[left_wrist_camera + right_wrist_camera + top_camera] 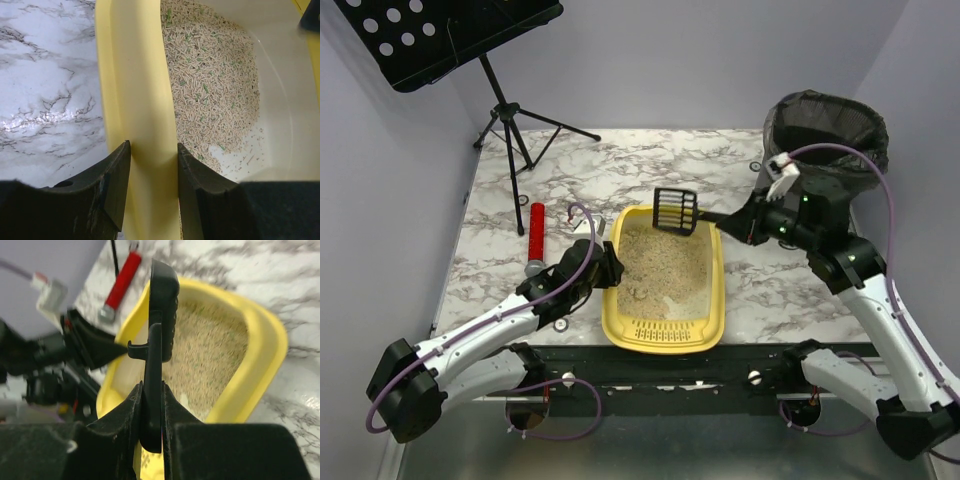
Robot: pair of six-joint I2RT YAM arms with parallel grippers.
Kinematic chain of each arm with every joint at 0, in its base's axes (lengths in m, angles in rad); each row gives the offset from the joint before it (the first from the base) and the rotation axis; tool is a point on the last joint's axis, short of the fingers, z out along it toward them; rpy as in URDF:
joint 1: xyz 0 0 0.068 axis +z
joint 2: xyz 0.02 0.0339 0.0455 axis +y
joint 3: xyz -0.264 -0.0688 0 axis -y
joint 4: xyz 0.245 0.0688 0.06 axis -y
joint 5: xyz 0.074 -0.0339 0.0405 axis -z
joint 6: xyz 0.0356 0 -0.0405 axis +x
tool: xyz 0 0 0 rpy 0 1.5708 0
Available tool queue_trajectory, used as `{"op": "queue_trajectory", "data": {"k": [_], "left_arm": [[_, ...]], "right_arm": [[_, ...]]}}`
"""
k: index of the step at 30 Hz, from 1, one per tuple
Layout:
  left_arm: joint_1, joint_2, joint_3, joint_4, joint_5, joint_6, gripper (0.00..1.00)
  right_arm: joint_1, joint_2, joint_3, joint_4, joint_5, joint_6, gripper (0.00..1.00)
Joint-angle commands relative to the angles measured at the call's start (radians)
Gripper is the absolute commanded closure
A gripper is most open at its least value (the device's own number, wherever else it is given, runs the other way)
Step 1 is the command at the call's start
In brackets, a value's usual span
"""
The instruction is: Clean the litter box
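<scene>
The litter box (665, 343) lies on the marble table (620, 170) just ahead of the two arm bases, its slotted sieve end nearest them. The left gripper (154, 150) is clamped on the box's left wall. In the left wrist view one finger presses the outside of the yellow rim and the other the inside, so it appears to be steadying the tray.

Just past the inner finger the beige pellet litter (210, 85) is heaped toward the far end. It is flecked with green and leaves a bare pale patch of floor at the near right. From above, a lighter lump or two sits in the litter near the sieve end, though it is too small to name.

Farther on, the right gripper (152, 390) is closed on the handle of a black slotted scoop (676, 210). The scoop's head hangs above the box's far rim, ahead of the fingers. Whether the head carries anything cannot be told; from above it looks empty.

Behind the right gripper stands a grey bin (825, 125) lined with a black bag. Its contents are not visible.

The cleaning seems to be at the sifting stage. The tool is in hand and the box is held, but litter fills most of the tray. Scooping out lumps and carrying them to the bin looks to be left.

A red-handled tool (535, 235) lies on the table beyond the left gripper.
</scene>
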Motion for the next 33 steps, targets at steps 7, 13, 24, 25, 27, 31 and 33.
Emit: {"op": "queue_trajectory", "data": {"k": [7,13,24,25,27,31,33], "left_arm": [[-0.001,0.031,0.022,-0.024,0.010,0.034,0.54],[0.000,0.045,0.023,-0.009,0.046,0.058,0.54],[0.002,0.054,0.023,0.006,0.056,0.065,0.55],[0.002,0.051,0.022,0.006,0.057,0.068,0.55],[0.002,0.049,0.019,0.010,0.063,0.070,0.55],[0.002,0.043,0.014,0.016,0.065,0.071,0.55],[0.002,0.045,0.012,0.016,0.065,0.073,0.55]], "right_arm": [[0.196,0.036,0.027,-0.229,0.124,-0.519,0.99],[0.379,0.148,0.010,-0.199,0.355,-0.771,0.99],[0.644,0.445,0.044,0.075,1.009,-1.131,0.99],[0.652,0.468,0.053,0.075,1.017,-1.151,0.99],[0.657,0.517,0.065,0.102,1.027,-1.174,0.99],[0.672,0.582,0.076,0.148,1.009,-1.243,0.99],[0.675,0.602,0.075,0.188,0.968,-1.260,0.99]]}}
